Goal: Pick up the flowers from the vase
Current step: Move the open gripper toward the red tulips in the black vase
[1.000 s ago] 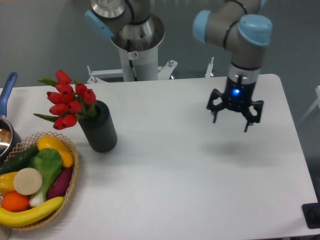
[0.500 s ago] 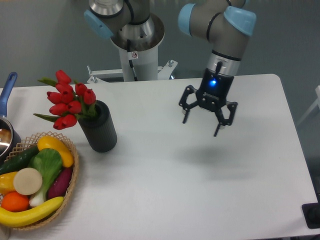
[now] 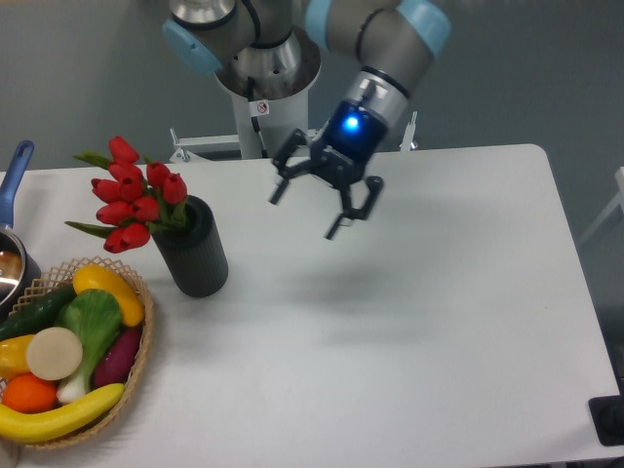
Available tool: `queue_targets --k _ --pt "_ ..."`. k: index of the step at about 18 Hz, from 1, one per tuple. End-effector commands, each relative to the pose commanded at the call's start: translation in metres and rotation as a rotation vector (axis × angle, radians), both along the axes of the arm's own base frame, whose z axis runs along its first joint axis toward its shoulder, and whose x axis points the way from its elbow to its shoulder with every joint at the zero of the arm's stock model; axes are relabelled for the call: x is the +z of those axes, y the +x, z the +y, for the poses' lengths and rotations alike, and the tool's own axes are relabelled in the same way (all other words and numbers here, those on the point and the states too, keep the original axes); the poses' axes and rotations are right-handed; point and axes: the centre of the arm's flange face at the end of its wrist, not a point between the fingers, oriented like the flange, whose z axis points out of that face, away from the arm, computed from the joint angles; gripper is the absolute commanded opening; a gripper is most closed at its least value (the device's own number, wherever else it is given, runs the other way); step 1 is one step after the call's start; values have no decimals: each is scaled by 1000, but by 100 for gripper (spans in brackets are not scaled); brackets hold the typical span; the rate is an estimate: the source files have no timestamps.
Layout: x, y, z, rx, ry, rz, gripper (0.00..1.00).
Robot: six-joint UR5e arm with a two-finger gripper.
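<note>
The flowers (image 3: 134, 196), red tulip buds with green leaves, stand in the vase (image 3: 192, 249), a matte black ribbed cylinder at the table's left. They lean left out of its mouth. My gripper (image 3: 305, 213) hangs above the table's middle, to the right of the vase and well apart from it. It is tilted, its fingers spread open with nothing between them, and a blue light glows on its wrist.
A wicker basket (image 3: 143, 343) of fruit and vegetables sits at the front left, just below the vase. A blue-handled metal pot (image 3: 12, 244) shows at the left edge. The robot base (image 3: 265, 88) stands behind the table.
The gripper has travelled left from the table's right side toward the vase, and has tilted. The flowers and vase have not moved.
</note>
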Motion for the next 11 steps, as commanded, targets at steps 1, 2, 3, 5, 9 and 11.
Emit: queue_targets --k 1,2,3,5,9,11 --pt "-1 12 -1 -9 -1 -1 100" --pt "-3 24 2 -28 -5 0 100" --pt "-1 35 5 -49 -6 6 100" --pt "-6 53 9 -77 -11 0 100" --pt "-13 82 14 -129 -21 -5 100" --pt "-18 85 14 -136 -26 -15 100"
